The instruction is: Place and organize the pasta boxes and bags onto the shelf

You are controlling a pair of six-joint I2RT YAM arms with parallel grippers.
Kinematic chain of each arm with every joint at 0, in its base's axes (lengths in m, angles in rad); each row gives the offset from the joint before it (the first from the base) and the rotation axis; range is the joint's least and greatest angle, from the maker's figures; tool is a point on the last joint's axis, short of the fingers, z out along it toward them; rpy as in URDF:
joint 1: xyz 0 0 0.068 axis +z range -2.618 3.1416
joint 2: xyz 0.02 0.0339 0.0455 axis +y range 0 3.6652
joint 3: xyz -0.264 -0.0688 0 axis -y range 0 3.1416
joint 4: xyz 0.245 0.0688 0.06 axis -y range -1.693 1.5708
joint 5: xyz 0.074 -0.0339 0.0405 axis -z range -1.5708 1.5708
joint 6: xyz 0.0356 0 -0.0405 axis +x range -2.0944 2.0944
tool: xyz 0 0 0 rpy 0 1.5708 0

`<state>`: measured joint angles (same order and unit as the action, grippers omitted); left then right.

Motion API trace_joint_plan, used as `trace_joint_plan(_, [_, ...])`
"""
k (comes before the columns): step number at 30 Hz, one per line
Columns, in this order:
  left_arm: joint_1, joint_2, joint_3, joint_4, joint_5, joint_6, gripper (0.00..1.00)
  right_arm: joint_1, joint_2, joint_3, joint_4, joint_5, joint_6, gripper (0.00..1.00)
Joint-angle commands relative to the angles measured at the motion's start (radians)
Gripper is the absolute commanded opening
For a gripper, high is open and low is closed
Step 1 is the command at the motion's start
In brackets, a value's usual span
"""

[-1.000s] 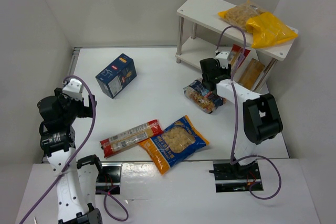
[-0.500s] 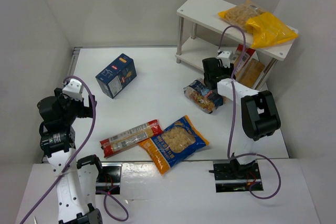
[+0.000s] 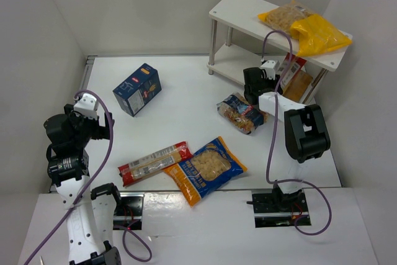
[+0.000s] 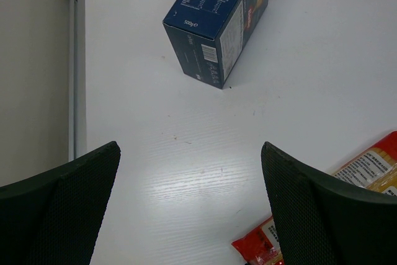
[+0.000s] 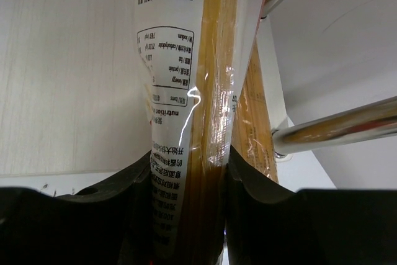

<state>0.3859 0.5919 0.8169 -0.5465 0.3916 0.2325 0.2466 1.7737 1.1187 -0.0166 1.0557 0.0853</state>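
Note:
My right gripper (image 5: 189, 206) is shut on a long red-and-clear spaghetti pack (image 5: 198, 103), which pokes under the white shelf (image 3: 245, 17) at its lower tier. The tan-brown carton (image 5: 254, 128) lies right beside that pack on the lower board. Two yellow bags (image 3: 304, 26) rest on the top board. On the table lie the dark-blue box (image 3: 138, 89), a second spaghetti pack (image 3: 155, 162), the orange-and-blue bag (image 3: 208, 169) and the small dark clear bag (image 3: 242, 113). My left gripper (image 4: 190, 150) hangs open over bare table, short of the blue box (image 4: 217, 23).
Silver shelf legs (image 5: 335, 125) stand close on the right of the held pack. White walls enclose the table on three sides. A metal rail (image 4: 76, 60) runs along the left table edge.
My right gripper has moved a little right and farther toward the shelf's lower tier, carrying the spaghetti pack. The left arm has stayed still.

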Motion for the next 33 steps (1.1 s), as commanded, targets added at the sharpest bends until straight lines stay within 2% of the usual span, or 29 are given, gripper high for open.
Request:
trace_joint_plan(1, [0.007, -0.009, -0.002, 0.026, 0.023, 0.002, 1.00, -0.018, 0.012, 0.050, 0.158, 0.130, -0.018, 0.00])
trace_joint_plan(9, [0.007, -0.009, -0.002, 0.026, 0.023, 0.002, 1.00, -0.049, 0.043, 0.059, 0.211, 0.151, -0.070, 0.00])
trace_joint_plan(19, [0.007, -0.009, -0.002, 0.026, 0.023, 0.002, 1.00, -0.070, 0.082, 0.107, 0.199, 0.152, -0.081, 0.00])
trace_joint_plan(30, [0.007, -0.009, -0.002, 0.026, 0.023, 0.002, 1.00, -0.070, 0.101, 0.127, 0.167, 0.142, -0.071, 0.16])
trace_joint_plan(33, [0.007, -0.009, -0.002, 0.026, 0.023, 0.002, 1.00, -0.070, 0.101, 0.127, 0.158, 0.133, -0.062, 0.26])
